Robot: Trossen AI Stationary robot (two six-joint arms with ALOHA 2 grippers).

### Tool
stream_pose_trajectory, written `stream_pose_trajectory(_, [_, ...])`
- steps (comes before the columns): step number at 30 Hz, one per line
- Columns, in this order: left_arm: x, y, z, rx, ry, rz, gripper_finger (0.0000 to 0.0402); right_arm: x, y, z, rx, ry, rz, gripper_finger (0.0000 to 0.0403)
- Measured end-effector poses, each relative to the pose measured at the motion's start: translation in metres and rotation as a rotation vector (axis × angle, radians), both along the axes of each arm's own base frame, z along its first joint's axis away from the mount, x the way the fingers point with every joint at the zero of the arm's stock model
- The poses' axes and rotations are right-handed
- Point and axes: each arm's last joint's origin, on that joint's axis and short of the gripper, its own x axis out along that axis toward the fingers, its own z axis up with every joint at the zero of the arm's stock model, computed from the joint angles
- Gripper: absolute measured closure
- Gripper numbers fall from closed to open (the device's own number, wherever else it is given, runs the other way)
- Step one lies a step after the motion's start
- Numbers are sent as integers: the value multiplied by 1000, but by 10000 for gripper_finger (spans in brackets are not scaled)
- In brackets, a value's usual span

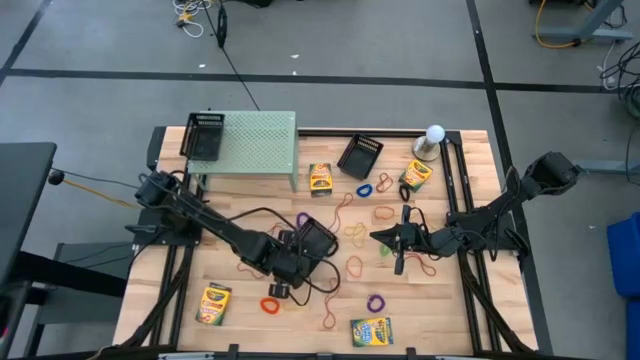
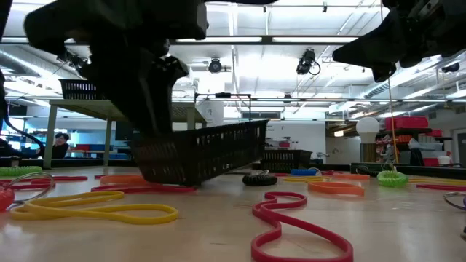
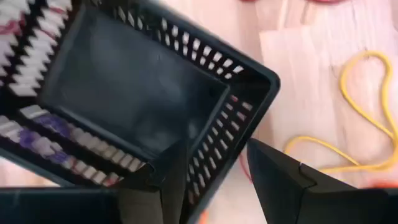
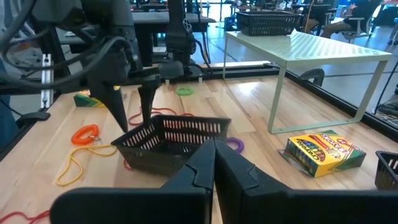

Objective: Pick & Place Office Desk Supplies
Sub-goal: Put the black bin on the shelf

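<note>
The left claw (image 1: 300, 247), part open, straddles one wall of a black mesh tray (image 1: 314, 238) near the table's middle, one finger inside the wall and one outside, as the left wrist view shows. The low view shows the tray (image 2: 200, 151) tilted, its far side lifted and the side at the left claw low, near the wood. The tray's inside (image 3: 130, 87) holds nothing; a yellow band (image 3: 367, 112) lies just beside it on the bare table (image 3: 298, 68).

The right claw (image 1: 382, 237) hovers nearby, pointing at the tray, fingers pressed together and holding nothing; its wrist view looks past them at the tray (image 4: 171, 142).

Loose rubber bands (image 1: 372, 302) ring both claws, leaving wide gaps of open wood. A red band (image 2: 291, 225) fills the low view's foreground, partly cut off at the frame.

Farther from the claws, crayon boxes (image 1: 320, 178) lie scattered toward the table's edges. Beyond them a second tray (image 1: 359, 156) sits beside the green stand (image 1: 255, 145), and a third (image 1: 204, 136) rests on its corner. The high and low views show the globe (image 1: 433, 137) at the far edge.
</note>
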Motion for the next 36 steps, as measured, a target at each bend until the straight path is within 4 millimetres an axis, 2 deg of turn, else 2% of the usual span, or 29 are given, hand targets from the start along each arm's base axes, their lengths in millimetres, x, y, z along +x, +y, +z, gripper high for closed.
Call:
stream_pose_trajectory(9, [-1, 1, -1, 50, -12, 40, 293, 0, 0, 0, 3, -1, -1, 391])
stream_pose_trajectory(21, [-1, 2, -1, 39, -6, 39, 298, 0, 0, 0, 0, -1, -3, 391])
stream_pose_trajectory(29, [1, 7, -1, 25, -19, 99, 385, 0, 0, 0, -1, -1, -3, 391])
stream_pose_trajectory(33, [0, 6, 13, 32, -49, 115, 388, 0, 0, 0, 0, -1, -3, 391])
stream_pose_trajectory(36, [1, 4, 39, 60, -77, 116, 388, 0, 0, 0, 0, 0, -3, 391])
